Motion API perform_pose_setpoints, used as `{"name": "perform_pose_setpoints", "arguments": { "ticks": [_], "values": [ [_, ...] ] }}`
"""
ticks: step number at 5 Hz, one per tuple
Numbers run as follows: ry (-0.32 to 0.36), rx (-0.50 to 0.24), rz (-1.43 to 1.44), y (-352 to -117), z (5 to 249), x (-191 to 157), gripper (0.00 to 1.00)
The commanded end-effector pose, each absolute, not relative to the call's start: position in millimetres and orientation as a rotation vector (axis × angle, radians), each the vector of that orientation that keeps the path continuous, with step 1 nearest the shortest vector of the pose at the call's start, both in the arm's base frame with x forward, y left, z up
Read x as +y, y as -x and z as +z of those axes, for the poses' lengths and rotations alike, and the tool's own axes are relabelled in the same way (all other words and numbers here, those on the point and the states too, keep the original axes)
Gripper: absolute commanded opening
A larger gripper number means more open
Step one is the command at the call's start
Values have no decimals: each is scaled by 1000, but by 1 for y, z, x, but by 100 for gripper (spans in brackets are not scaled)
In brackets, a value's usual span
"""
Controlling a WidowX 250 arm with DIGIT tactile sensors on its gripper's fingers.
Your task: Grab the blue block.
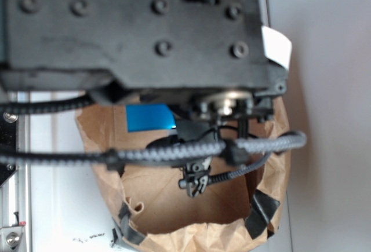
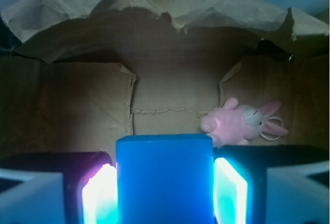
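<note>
The hand [image 2: 165, 188] has its two fingers [image 2: 99, 195] closed in against the flanks of the blue block [image 2: 165, 177], one pad on each side, so it appears to have hold of the block. In the wrist view the block fills the gap between the fingers with its top edge level, which suggests a square, centred grip. From the exterior view the block [image 1: 149, 117] shows as a bright patch just under the arm's dark body, inside the brown paper bag [image 1: 191, 205]; whether it rests on the bag floor or is already clear of it cannot be told.

To do this step well, I judge that the squeeze should be kept firm and even, since the block's faces are plain and smooth and could slip between hard pads. Any lift ought to go straight up, so the block does not catch the bag's crumpled rim [image 2: 154, 2] or drag the loose cable [image 1: 174, 153] across it.

The block is flat, rectangular and sharp-edged, with a slightly glossy finish that throws blue light onto the pale finger pads. The bag is creased kraft paper with torn, folded edges, soft and easily pushed aside. The pink plush bunny [image 2: 242, 123] lies on its side near the block's right corner, apart from the fingers, fuzzy and yielding.
</note>
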State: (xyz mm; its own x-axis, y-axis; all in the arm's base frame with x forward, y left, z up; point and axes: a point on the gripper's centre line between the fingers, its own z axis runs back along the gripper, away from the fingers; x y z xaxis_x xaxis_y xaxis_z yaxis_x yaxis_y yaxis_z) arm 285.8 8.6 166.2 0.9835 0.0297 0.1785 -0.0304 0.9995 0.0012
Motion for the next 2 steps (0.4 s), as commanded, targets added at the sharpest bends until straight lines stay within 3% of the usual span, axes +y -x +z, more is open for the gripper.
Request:
{"name": "perform_pose_setpoints", "arguments": {
  "ticks": [1, 2],
  "values": [
    [-27, -304, 51, -298, 199, 13, 0],
    [-53, -311, 72, -298, 194, 11, 0]
  ]
}}
